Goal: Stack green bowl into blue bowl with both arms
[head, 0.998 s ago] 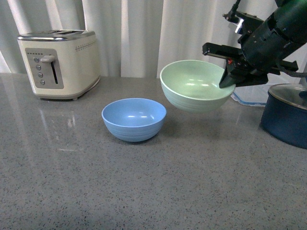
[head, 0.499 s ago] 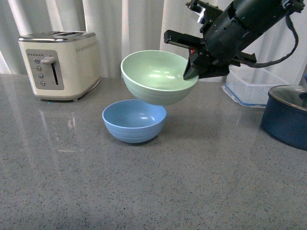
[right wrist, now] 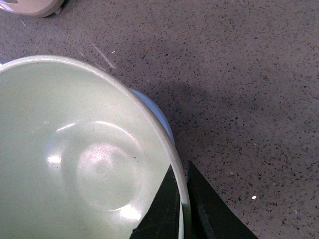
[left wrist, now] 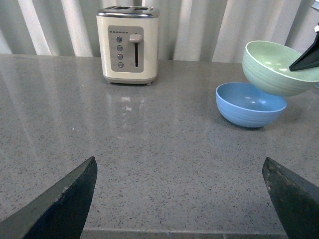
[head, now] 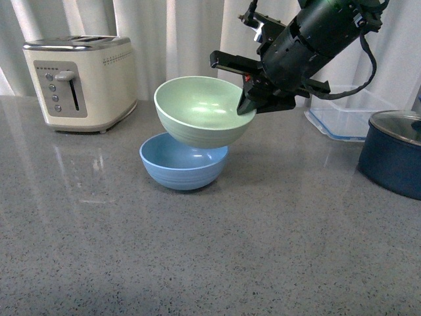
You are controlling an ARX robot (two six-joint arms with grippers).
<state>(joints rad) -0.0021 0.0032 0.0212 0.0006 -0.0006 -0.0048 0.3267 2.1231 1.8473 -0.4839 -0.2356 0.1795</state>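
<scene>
**Desk:** What does the front view give you?

**Operator:** I see the right arm (head: pixel 316 33) reaching in from the far right. The right fingers (head: pixel 247 105) pinch the right side of the rim of the green bowl (head: pixel 197 112). The bowl hangs tilted above the blue bowl (head: pixel 181 170) and hides its far rim. I cannot tell whether the two touch. The blue bowl stands on the grey worktop (head: pixel 263 250). A cream toaster (head: pixel 79 82) is at the far left, a lidded navy pot (head: pixel 395 164) is at the right, and a clear container (head: pixel 342 117) is beyond the pot.

**Desk:** And the left wrist view?

**Operator:** My left fingers (left wrist: pixel 65 204) are spread wide with nothing between them, well apart from both bowls. From here the green bowl sits higher than the blue one and covers part of its rim. The toaster stands at the far side.

**Desk:** Right wrist?

**Operator:** The green bowl's inside fills most of the picture. Its rim runs between the two dark fingers, one inside and one outside, and they are clamped on it. A sliver of the blue bowl shows just past the rim, with speckled worktop around it.
</scene>
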